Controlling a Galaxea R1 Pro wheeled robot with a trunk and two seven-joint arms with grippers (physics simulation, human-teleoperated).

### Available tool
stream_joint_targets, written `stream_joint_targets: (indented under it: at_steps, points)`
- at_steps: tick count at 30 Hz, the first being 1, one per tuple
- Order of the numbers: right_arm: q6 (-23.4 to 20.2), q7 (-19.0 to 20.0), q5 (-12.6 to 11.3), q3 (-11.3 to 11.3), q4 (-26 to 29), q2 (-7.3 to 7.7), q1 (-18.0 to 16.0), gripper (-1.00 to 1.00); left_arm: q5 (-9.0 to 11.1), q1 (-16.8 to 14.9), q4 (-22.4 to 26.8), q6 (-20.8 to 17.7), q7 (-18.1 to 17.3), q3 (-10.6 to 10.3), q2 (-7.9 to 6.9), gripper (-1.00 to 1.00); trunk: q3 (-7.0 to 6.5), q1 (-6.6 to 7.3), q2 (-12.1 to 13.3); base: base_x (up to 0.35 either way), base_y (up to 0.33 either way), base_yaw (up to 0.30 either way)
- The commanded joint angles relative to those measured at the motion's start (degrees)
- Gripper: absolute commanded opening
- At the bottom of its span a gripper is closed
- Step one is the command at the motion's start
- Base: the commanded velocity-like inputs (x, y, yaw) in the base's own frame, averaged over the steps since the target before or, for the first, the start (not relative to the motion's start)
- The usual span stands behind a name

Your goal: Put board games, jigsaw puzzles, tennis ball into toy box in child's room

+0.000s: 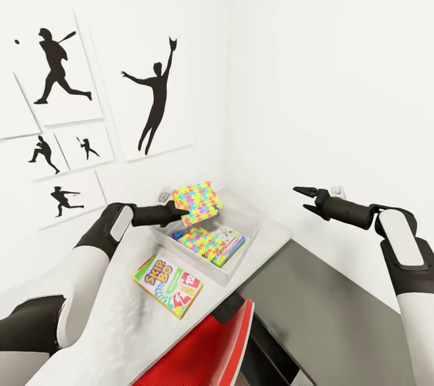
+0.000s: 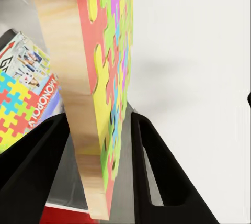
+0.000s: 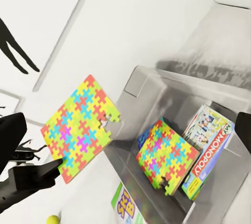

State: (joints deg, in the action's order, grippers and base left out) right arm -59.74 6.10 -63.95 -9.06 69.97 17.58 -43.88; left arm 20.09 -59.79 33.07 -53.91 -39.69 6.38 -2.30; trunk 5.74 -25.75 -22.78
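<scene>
The jigsaw puzzle [image 1: 193, 202] is clamped on edge between your left gripper's [image 1: 182, 214] fingers [image 2: 157, 182], hanging above the far-left wall of the toy box [image 1: 241, 247]. Carry it further over the opening, level it, then release low so it settles flat. Inside already lie another jigsaw puzzle [image 3: 166, 156] and a Monopoly box [image 3: 209, 145], so space looks tight. The Skip-Bo game [image 1: 167, 285] waits on the table [image 1: 120, 320] beside the box; a tennis ball [image 3: 52, 219] lies nearby. Your right gripper [image 1: 306, 199] hangs spread and empty, well apart.
</scene>
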Motion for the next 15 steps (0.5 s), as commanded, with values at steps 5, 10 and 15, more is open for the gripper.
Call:
stream_joint_targets:
  at_steps: [5, 10, 15]
  points:
    - [-0.3, 0.7, 0.6, -0.1, -0.1, 0.07, 0.1, 1.0, -0.4, -0.1, 0.0, -0.2, -4.9, -0.1, 0.01, -1.0, 0.6, -0.03, -0.1, 0.0, 0.0, 0.0]
    - [-0.3, 0.7, 0.6, -0.1, -0.1, 0.0, 0.3, 1.0, -0.4, -0.1, -0.1, -0.1, -6.0, -0.1, 0.05, -1.0, 1.07, -0.03, -0.1, 0.0, 0.0, 0.0]
    - [-0.3, 0.7, 0.6, -0.1, -0.1, -0.07, 0.4, 1.0, -0.5, 0.0, -0.1, 0.0, -6.0, -0.1, 0.06, -1.0, 1.54, -0.03, -0.1, 0.0, 0.0, 0.0]
